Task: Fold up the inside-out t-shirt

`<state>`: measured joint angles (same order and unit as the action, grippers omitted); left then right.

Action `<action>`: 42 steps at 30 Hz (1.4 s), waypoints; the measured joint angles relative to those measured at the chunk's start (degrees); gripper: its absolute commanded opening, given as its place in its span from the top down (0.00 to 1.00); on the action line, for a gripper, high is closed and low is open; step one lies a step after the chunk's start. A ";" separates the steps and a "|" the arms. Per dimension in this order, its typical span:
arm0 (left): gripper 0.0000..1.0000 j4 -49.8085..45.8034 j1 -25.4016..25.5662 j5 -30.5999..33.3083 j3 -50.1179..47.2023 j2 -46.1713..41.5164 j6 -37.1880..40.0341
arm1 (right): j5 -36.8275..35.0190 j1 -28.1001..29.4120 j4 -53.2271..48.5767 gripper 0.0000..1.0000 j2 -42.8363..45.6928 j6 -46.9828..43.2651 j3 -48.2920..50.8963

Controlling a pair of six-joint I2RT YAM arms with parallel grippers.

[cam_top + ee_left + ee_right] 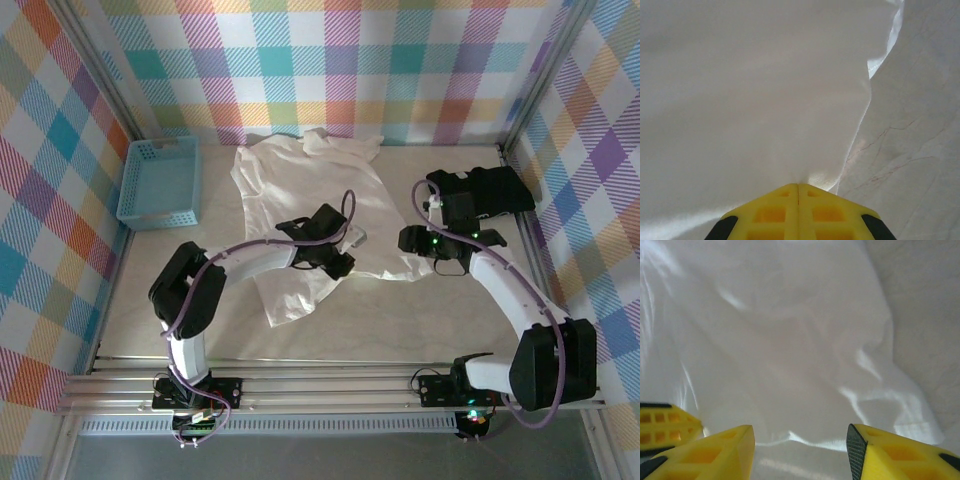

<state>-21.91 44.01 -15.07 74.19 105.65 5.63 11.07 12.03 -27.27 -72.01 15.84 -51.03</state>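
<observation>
Now, at the start of a fold, my left hand (798, 189) is pinched closed on the inside-out t-shirt (300, 180), its two yellow fingers pressed together with a small peak of white cloth caught between the tips, right at the garment's side edge where the fabric gives way to bare counter (420, 310). The shirt lies spread and wrinkled down the middle of the counter, its far end bunched against the back wall, its near end reaching toward my arms' bases; a blue basket (160, 180) sits well to its left and a black folded garment (480, 190) well to its right, both apart from it. My right hand (800, 435) hangs over the same white cloth near that right-side edge, fingers standing apart with nothing between them. I judge the step in hand to be taking hold of one side of the shirt so it can be carried across. The next move, as I read it, calls for the right hand to come down and close on the edge farther along, so that both grips lift together and the cloth travels flat. A single pinch would likely drag the soft cotton into a rope and pull more wrinkles into it.
</observation>
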 measured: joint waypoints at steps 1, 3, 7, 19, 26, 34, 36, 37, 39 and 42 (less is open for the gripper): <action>0.93 0.02 -0.22 -0.37 -0.31 -0.42 -0.04 | 0.63 0.59 0.02 0.48 0.09 0.00 0.61; 0.93 0.42 -0.70 -1.01 -1.20 -1.01 -0.24 | 2.38 1.97 0.70 0.48 0.13 0.02 2.32; 0.95 1.29 -1.46 -2.93 -2.99 -1.14 -0.79 | 5.38 3.98 1.73 0.48 -1.01 0.24 5.05; 1.00 11.74 -5.86 -6.49 -10.99 -9.29 -11.89 | 8.94 9.31 12.96 0.46 3.41 -1.16 13.25; 1.00 14.80 -7.15 -9.55 -11.17 -13.40 -15.08 | 5.49 13.49 31.43 0.32 0.46 -6.97 17.25; 1.00 14.58 -7.15 -9.92 -12.31 -13.57 -14.95 | 4.15 14.69 43.39 0.84 -12.11 -10.54 14.73; 1.00 14.58 -7.15 -9.66 -12.83 -13.57 -14.32 | 5.57 14.69 45.31 0.94 -12.48 -9.97 14.40; 1.00 14.56 -7.15 -9.38 -12.94 -13.55 -13.94 | 6.43 14.69 45.77 0.97 -12.48 -9.44 14.16; 0.88 14.58 -7.13 -8.68 -13.05 -13.46 -12.70 | 8.37 14.69 46.45 1.00 -12.48 -8.48 13.31; 0.74 14.67 -6.84 -7.72 -13.09 -13.11 -10.38 | 9.84 14.69 46.49 1.00 -12.48 -7.15 12.07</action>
<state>-7.25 37.17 -22.79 61.10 92.53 -4.75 20.91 26.72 19.22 -84.49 8.69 -38.96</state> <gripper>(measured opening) 0.183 0.041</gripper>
